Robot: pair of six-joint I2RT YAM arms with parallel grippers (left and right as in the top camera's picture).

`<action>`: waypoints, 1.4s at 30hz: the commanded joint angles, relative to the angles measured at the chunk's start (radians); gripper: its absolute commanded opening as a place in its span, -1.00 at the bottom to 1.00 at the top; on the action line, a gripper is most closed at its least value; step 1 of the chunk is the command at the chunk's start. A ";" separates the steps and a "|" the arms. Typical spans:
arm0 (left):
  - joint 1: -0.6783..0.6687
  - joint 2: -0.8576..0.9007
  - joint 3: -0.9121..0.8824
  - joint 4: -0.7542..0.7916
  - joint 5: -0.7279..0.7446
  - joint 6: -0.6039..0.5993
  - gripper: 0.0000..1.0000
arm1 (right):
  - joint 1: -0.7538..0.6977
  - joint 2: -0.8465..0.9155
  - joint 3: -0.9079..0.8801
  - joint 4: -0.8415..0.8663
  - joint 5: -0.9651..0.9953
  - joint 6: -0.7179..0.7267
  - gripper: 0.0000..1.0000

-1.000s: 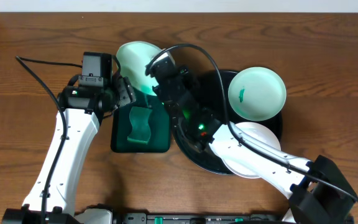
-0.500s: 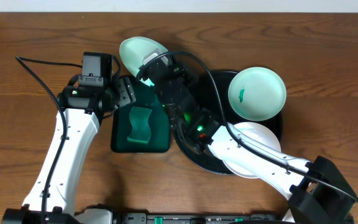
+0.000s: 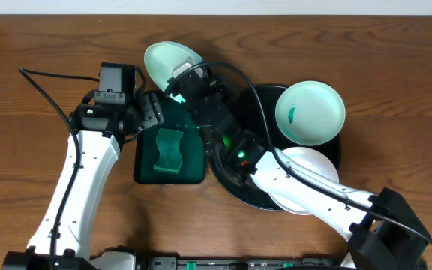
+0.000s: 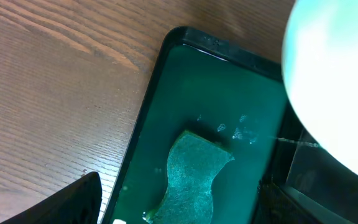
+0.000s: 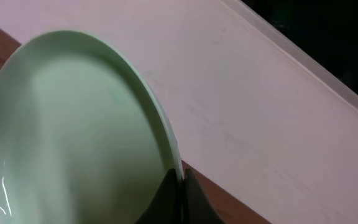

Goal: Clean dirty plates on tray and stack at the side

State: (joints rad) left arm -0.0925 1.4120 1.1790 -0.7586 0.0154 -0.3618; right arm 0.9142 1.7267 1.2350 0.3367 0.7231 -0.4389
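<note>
- The right gripper (image 5: 180, 188) is shut hard on the rim of the held plate (image 3: 167, 58), with only the very edge nipped between its fingertips.
- That plate hangs tilted at the far side of the scene. It is clear of the black tray (image 3: 334, 150) and above the far end of the green tray (image 3: 147, 161).
- My read is that the edge pinch leaves the whole face free, and the tilt turns that face towards the other arm for wiping.
- Whether a smear remains on the held plate, I cannot tell from the wrist view.
- The left gripper (image 3: 152, 112) hovers with its jaws spread wide and nothing in them, just left of the plate and over the green tray.
- The sponge (image 3: 169, 150) lies flat in that green tray, below and slightly nearer than the open jaws, untouched. It looks like the next pick for the left arm.
- Two plates wait on the black tray. The smeared plate (image 3: 310, 112) sits at the far right with its green mark showing. The third plate (image 3: 317, 161) lies nearer, partly under the right arm.
- No stack shows on the table (image 3: 43, 45) yet, so the job looks to be in its early part.
</note>
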 commanded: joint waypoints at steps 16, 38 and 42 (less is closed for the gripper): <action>0.003 0.001 0.016 -0.003 -0.017 0.002 0.61 | -0.038 -0.023 0.019 -0.134 0.008 0.417 -0.97; 0.003 0.001 0.016 -0.003 -0.017 0.002 0.61 | -0.405 -0.055 0.019 -0.537 -0.796 0.891 -0.98; 0.003 0.001 0.016 -0.003 -0.017 0.002 0.61 | -0.502 -0.117 0.019 -0.639 -0.801 0.886 -0.98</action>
State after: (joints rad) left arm -0.0925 1.4120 1.1790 -0.7582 0.0151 -0.3622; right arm 0.4744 1.6939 1.2373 -0.2626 -0.0189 0.4271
